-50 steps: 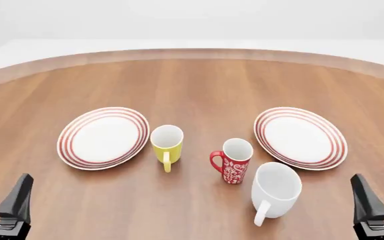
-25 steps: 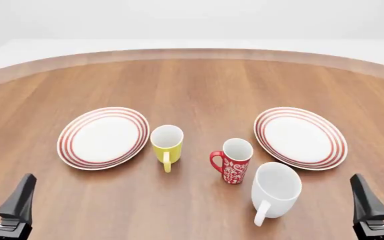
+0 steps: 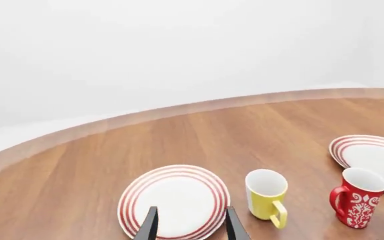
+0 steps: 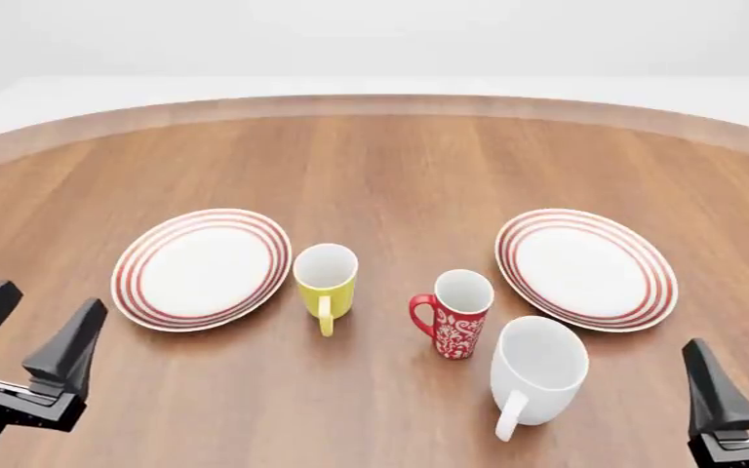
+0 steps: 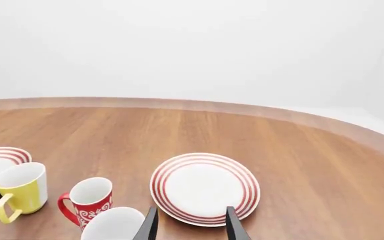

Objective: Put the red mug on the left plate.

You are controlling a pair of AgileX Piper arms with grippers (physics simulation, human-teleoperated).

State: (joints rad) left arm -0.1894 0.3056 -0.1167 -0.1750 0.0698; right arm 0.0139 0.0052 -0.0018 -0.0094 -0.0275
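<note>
Red mug (image 4: 455,322) stands upright at table centre; left plate (image 4: 202,267) at ten o'clock. Both grippers, left (image 4: 34,331) and right (image 4: 745,375), spread wide, partly cut off.

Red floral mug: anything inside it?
The tall red mug with white swirls shows only a bare white interior near the rim; nothing is visible in it. Its bottom is hidden by its own wall in every view, so something small lying there cannot be excluded.
</note>
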